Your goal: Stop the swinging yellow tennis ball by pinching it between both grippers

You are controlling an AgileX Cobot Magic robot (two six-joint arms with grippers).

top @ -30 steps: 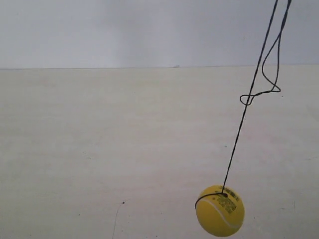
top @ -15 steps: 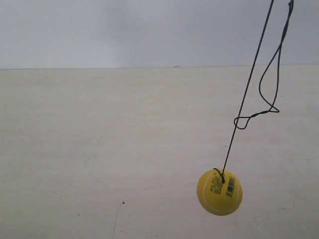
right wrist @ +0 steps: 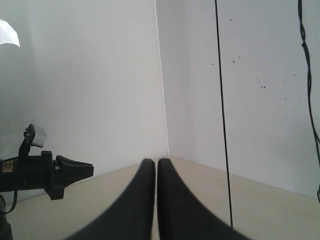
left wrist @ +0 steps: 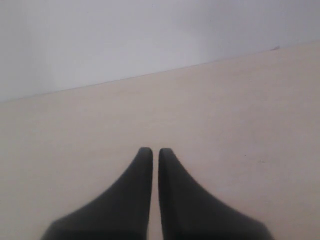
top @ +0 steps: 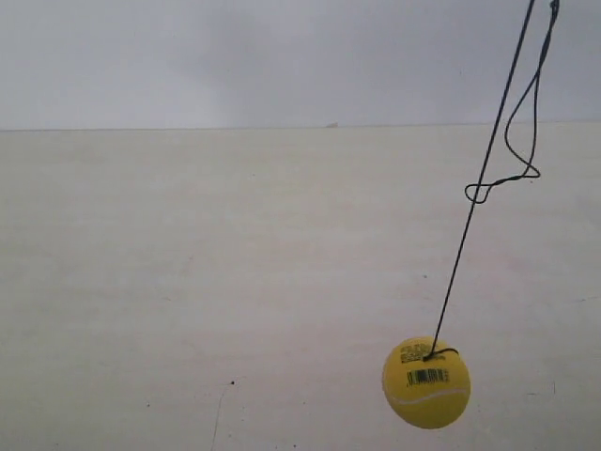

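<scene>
Locating the ball: the yellow tennis ball (top: 426,383) hangs low at the exterior view's right, above the pale table (top: 188,282). It appears in neither wrist view.
Suspension: a thin black string (top: 474,202) rises from the top of the ball and slants up toward the exterior view's right. A loose loop (top: 512,141) of it dangles alongside.
Left gripper (left wrist: 151,151): jaws drawn together to a narrow slit, nothing between them.
Right gripper (right wrist: 151,161): jaws likewise together and empty. The string (right wrist: 222,125) crosses its view just beside the tips.
Handling, judged: light, felt-covered, slightly springy. The felt should give good friction, but the round surface lets a push off centre roll the ball aside.
Contact points, judged: press on opposite sides at the ball's widest girth, level with its centre and clear of the string.
Orientation: a sphere has no long axis, so the string line serves as reference. The tie point faces up, the barcode sticker (top: 427,377) faces the exterior camera, and the white seam (top: 427,398) runs roughly level below it.
Risk, judged: uneven contact may deflect the ball rather than hold it.
</scene>
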